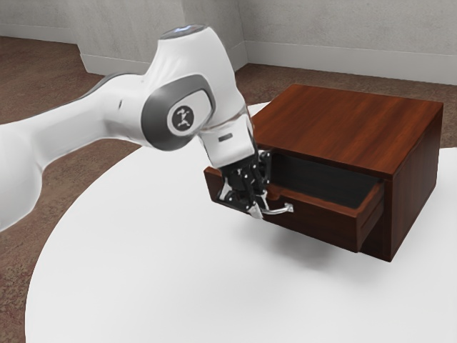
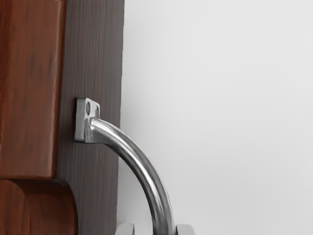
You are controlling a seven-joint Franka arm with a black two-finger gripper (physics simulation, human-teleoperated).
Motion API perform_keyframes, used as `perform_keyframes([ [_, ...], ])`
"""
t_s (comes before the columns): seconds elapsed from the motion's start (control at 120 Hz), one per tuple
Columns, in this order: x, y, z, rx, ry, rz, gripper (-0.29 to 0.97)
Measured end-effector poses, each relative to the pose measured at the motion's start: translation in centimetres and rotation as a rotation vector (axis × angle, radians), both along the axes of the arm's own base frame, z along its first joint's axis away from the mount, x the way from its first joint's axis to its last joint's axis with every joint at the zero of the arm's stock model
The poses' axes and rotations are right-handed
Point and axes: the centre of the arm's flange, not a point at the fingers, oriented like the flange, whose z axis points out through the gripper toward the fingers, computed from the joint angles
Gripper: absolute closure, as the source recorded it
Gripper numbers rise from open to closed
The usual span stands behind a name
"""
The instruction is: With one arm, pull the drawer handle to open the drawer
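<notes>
1. In the exterior view, the gripper point(image 1: 255, 202) is seen clenched on the handle point(image 1: 280, 209) of the drawer point(image 1: 325, 214), which is partly drawn out of the cabinet point(image 1: 357, 121).
2. In the wrist view, the handle point(image 2: 142, 166) is seen curving from the drawer front point(image 2: 93, 58) (pulling is judged under way); a further straight pull outward is called for.

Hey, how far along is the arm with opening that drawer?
Done: the drawer stands partly out of the cabinet, its dark inside showing. In hand: the pincer is closed on the metal handle. Left: pulling further if it should open fully; how much travel remains I cannot tell.
</notes>
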Motion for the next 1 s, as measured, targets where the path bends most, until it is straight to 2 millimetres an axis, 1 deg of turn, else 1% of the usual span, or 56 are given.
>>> perform_keyframes([
  [0.267, -2.1, -0.1, 0.2, -0.001, 0.007, 0.014, 0.68],
  [0.433, -3.4, -0.1, 0.9, -0.001, -0.001, 0.021, 0.68],
  [0.658, -5.3, 0.0, 0.9, -0.001, 0.003, 0.033, 0.67],
  [0.717, -5.9, 0.0, 1.6, -0.003, -0.009, 0.037, 0.67],
  [0.783, -6.9, -0.1, 2.9, -0.006, -0.034, 0.037, 0.66],
  [0.9, -9.2, -0.6, 6.5, -0.014, -0.098, 0.031, 0.65],
  [0.933, -9.8, -1.1, 7.5, -0.015, -0.119, 0.023, 0.63],
  [1.0, -10.8, -2.3, 9.0, -0.017, -0.154, 0.004, 0.54],
])
